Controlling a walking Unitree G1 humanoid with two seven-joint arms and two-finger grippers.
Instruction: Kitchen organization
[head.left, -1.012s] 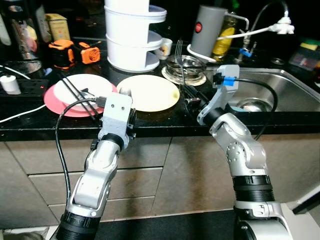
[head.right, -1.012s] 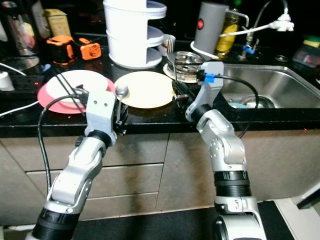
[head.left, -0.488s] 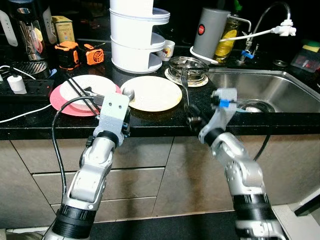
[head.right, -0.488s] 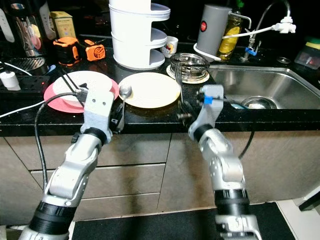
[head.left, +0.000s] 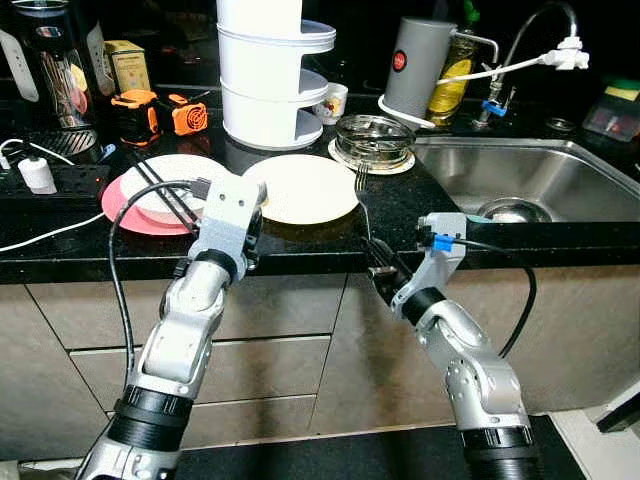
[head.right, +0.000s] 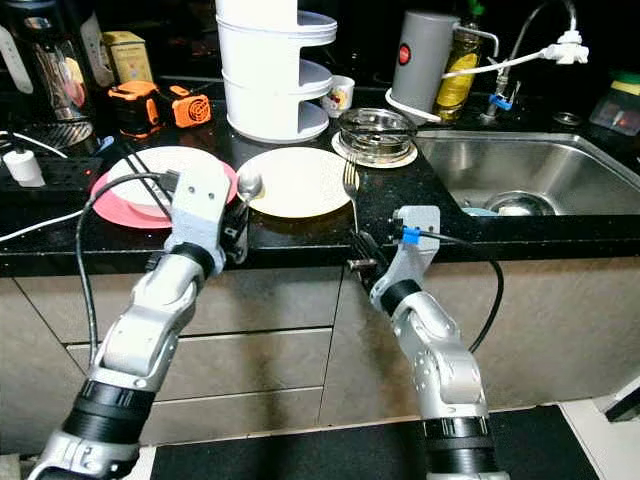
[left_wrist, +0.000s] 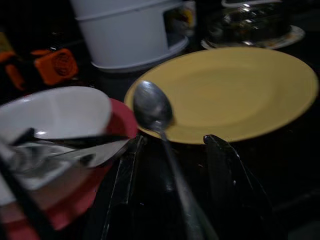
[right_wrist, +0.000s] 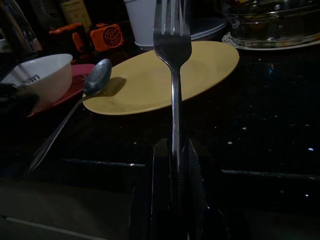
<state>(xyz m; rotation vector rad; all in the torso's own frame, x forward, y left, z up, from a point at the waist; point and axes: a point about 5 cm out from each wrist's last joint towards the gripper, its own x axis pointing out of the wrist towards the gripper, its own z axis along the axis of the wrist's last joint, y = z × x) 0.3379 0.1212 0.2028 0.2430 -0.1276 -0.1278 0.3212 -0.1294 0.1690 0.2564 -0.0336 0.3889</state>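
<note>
Fork (right_wrist: 172, 45): upright, tines up, handle pinched in right gripper (right_wrist: 172, 165) at near counter (head.left: 400, 205) edge, right of yellow plate (head.left: 305, 187). Likely light, stiff, slippery; best gripped mid-handle. Spoon (left_wrist: 152, 107): handle between left gripper (left_wrist: 172, 160) fingers, bowl end over plate's left rim; fingers open, not closed on it.

An orange tool (head.left: 182, 108), a black power strip (head.left: 45, 175) and a yellow tin (head.left: 123, 64) sit on the tabletop (head.left: 400, 205) well beyond the jaws.
</note>
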